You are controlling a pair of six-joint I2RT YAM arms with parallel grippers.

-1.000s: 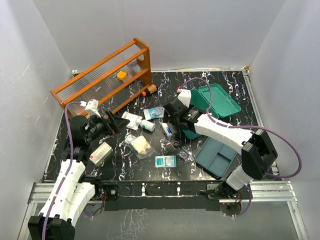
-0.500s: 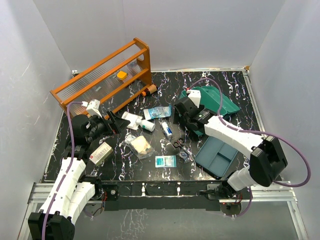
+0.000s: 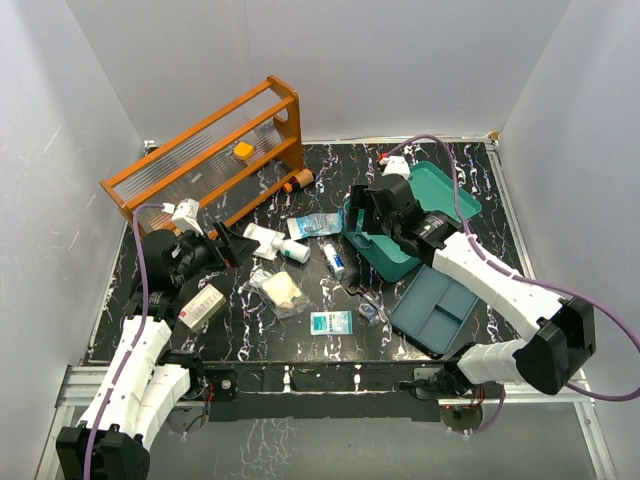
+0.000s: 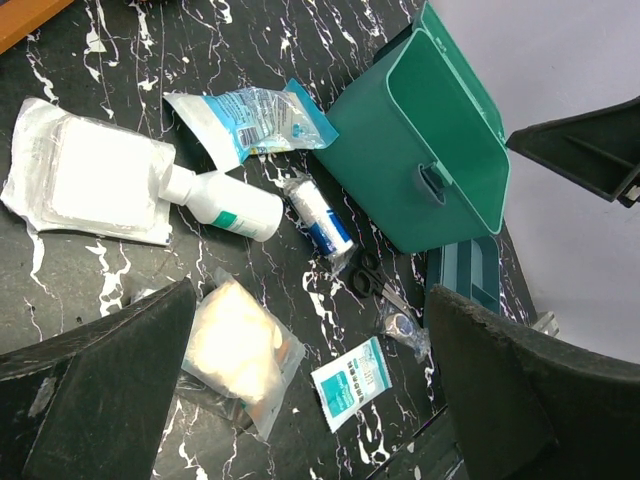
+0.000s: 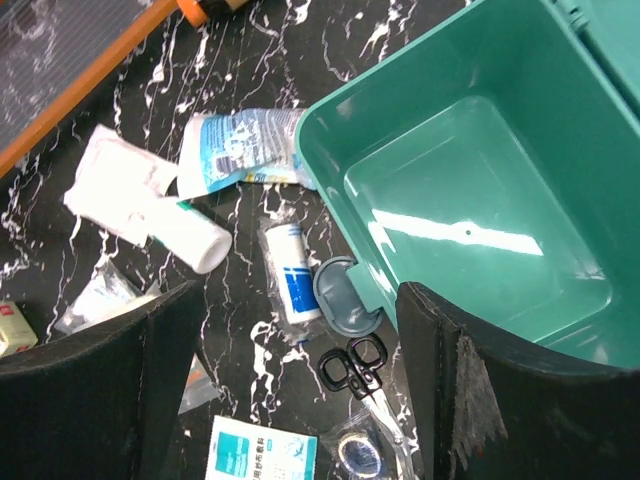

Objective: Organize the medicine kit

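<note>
Right arm: I'm holding it stretched forward, right gripper [image 3: 368, 210] hanging over the medicine kit [image 3: 392, 262], which is sitting open-lidded right of centre on the table [image 3: 250, 332]. Left arm: folded, left gripper [image 3: 232, 243] pointing toward the kit. Both finger pairs are standing wide apart, empty. Right wrist view is showing the kit's inner floor, which the arm is partly covering overhead.

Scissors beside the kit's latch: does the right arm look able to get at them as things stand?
Probably yes. The right gripper hangs open above the scissors, which lie flat on the table with nothing over them. The medicine kit and a bandage roll sit close by, so room is tight.
</note>
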